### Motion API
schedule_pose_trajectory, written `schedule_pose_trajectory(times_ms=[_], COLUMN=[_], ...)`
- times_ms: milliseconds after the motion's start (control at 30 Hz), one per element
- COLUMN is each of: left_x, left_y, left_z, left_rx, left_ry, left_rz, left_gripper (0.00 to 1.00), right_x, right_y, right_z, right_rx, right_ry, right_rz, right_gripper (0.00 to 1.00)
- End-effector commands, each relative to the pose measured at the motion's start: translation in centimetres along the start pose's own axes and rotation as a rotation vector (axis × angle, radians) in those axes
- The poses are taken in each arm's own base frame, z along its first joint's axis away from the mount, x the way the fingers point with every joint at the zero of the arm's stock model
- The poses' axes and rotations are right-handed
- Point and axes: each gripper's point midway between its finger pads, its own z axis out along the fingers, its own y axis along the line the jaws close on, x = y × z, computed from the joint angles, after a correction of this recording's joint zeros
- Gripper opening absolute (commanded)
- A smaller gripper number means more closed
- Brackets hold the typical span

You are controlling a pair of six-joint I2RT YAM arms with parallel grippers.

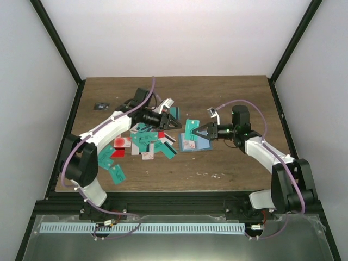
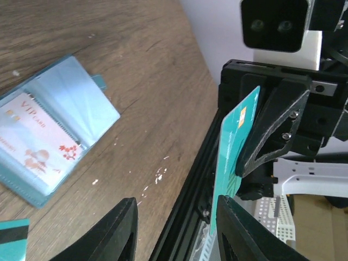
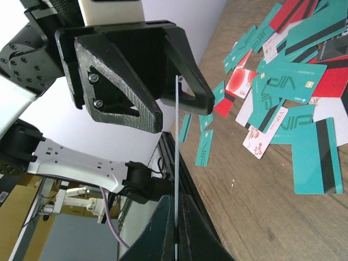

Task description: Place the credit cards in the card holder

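Above the wooden surface (image 2: 136, 65), right pincer (image 3: 176, 202) clamped on a teal credit card (image 2: 235, 147) held edge-up, left pincer (image 2: 175, 205) facing it with jaws apart, card holder (image 2: 81, 92) lying open on the surface, white-pink card (image 2: 38, 136) in its pocket, loose cards (image 3: 293, 81) scattered nearby

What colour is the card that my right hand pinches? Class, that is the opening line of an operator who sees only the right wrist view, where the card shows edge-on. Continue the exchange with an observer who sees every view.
Observer: The card in your right hand is teal.
Operator: I cannot find the card holder. Where is it?
Observer: The card holder lies open on the table, close by your hand.
Operator: Does it hold anything?
Observer: Yes, one white-pink card sits in a pocket.
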Motion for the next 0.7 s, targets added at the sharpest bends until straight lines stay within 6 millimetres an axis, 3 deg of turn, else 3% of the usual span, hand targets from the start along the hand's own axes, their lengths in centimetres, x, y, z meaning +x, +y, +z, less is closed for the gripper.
schedule_pose_trajectory(times_ms=[0, 567, 667], left_x=[-0.8, 1.1, 1.1], left_y=[-1.8, -3.1, -3.3], left_z=[0.2, 1.7, 2.1], left_rx=[0.121, 0.215, 0.218], left_ry=[0.012, 0.073, 0.073], left_rz=[0.069, 0.055, 0.054], left_gripper=[0.42, 0.38, 0.32], right_x=[-0.6, -0.8, -0.7], right_y=[1.5, 2.2, 2.4], right_z=[-0.3, -0.2, -0.2], right_rx=[-0.062, -0.118, -0.127], right_ry=[0.022, 0.043, 0.047], right_rz=[-0.060, -0.057, -0.059], right_gripper=[0.01, 0.01, 0.01])
